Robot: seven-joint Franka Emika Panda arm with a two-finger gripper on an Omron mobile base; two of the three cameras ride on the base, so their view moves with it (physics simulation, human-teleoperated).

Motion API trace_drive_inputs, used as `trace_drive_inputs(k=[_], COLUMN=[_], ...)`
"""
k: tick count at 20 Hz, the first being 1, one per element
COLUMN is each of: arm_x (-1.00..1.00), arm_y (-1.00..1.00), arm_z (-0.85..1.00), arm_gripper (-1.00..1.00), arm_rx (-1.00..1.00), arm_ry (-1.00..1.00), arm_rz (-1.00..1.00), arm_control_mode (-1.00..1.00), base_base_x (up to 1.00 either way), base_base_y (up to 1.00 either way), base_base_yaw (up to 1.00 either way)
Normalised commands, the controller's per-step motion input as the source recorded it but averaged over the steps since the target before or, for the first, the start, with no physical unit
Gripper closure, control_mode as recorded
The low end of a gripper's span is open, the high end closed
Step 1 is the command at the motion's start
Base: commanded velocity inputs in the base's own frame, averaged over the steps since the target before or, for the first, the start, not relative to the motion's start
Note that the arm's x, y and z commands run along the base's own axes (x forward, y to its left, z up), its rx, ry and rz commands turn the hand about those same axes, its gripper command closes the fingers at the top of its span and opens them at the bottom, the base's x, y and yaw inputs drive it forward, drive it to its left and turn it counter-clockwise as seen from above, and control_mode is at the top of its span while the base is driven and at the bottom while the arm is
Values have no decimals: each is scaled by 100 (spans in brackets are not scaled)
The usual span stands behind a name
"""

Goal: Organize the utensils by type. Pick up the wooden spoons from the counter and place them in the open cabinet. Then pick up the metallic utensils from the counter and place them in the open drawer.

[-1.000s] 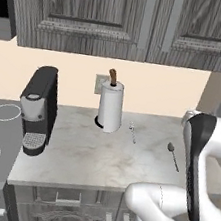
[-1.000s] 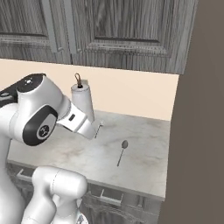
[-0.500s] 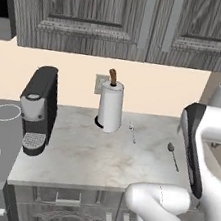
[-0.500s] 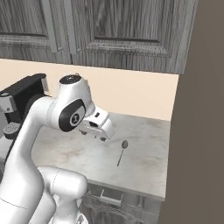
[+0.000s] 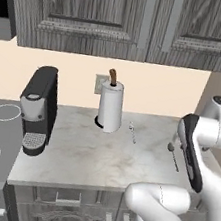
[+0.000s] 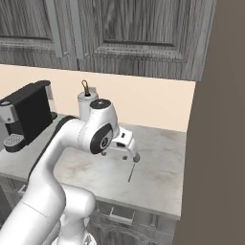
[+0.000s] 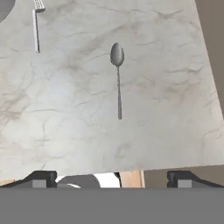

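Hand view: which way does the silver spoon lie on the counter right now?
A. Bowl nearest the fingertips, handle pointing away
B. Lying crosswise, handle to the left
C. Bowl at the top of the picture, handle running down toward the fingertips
C: the silver spoon lies on the counter, oval bowl uppermost, thin handle running straight down toward the open gripper.

Silver spoon — grey-marbled counter

Coffee mkr left, paper towel roll by backsplash.
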Motion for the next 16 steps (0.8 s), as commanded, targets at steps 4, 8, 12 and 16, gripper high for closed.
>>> trace_drive_inputs(k=[4, 8, 12, 16], arm_x=[63, 84, 70, 55], arm_y=[-10, -5, -17, -32], arm_z=[-72, -43, -43, -45], arm_gripper=[-100, -100, -100, -100], arm_rx=[0, 0, 0, 0], arm_ry=[1, 15, 17, 16], arm_rz=[9, 4, 6, 7], arm_control_mode=[-100, -100, -100, -100], base_base_x=[0, 0, 0, 0], base_base_y=[0, 0, 0, 0], base_base_yaw=[0, 0, 0, 0])
